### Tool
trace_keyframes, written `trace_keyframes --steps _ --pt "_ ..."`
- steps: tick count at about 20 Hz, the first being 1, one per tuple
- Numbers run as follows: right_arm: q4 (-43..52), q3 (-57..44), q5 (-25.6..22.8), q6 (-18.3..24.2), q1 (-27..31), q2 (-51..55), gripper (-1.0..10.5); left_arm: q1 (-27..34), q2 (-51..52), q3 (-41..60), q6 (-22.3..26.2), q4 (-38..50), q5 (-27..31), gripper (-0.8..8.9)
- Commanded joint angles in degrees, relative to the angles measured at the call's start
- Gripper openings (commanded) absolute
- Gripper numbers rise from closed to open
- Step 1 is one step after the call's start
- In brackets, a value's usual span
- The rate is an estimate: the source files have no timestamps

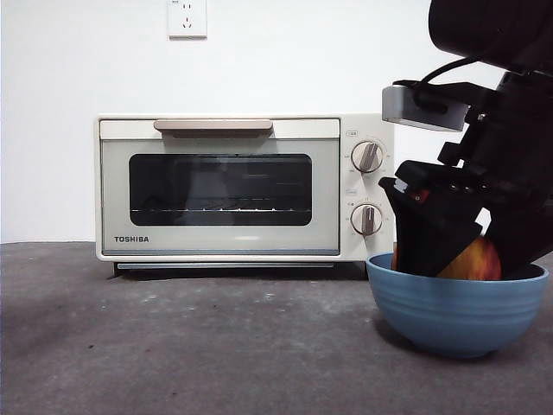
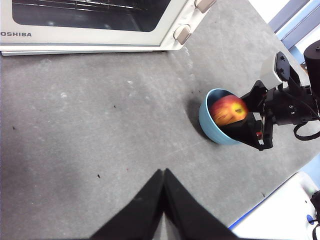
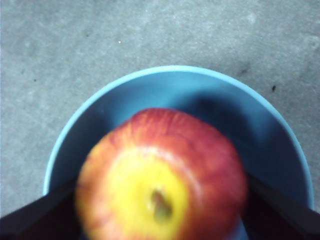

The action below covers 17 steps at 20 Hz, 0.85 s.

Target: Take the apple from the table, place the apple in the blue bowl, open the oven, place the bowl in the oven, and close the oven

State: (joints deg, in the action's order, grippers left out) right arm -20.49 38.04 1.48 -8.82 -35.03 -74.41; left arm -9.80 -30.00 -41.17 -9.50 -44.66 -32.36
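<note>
The red and yellow apple sits low inside the blue bowl, to the right of the oven. My right gripper reaches down into the bowl, its two black jaws opening around the apple. The cream Toshiba oven stands at the back with its door closed. My left gripper hangs shut and empty over the dark grey table, well away from the bowl.
The oven's beige bar handle runs along the top of the door, with two round knobs on its right. A wall socket is above. The table's edge, with a white and blue surface beyond it, lies near the bowl.
</note>
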Motion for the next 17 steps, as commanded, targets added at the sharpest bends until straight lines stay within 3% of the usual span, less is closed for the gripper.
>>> trace_keyframes --steps 1,8,13,17 --pt "0.83 0.44 0.0 -0.2 -0.35 -0.81 4.4 -0.15 -0.31 -0.9 0.9 0.46 -0.22 0.07" --pt "-1.53 4.13 -0.9 0.37 -0.35 2.62 4.6 -0.15 -1.18 -0.9 0.85 1.9 -0.2 0.07" --pt "-14.73 13.14 -8.55 2.38 -0.2 8.72 4.5 -0.46 -6.03 -0.9 -1.6 10.51 -0.2 0.07" --pt "-25.0 14.58 -13.99 1.46 2.45 14.29 4.5 -1.62 -14.38 -3.17 -3.21 19.65 0.85 0.07"
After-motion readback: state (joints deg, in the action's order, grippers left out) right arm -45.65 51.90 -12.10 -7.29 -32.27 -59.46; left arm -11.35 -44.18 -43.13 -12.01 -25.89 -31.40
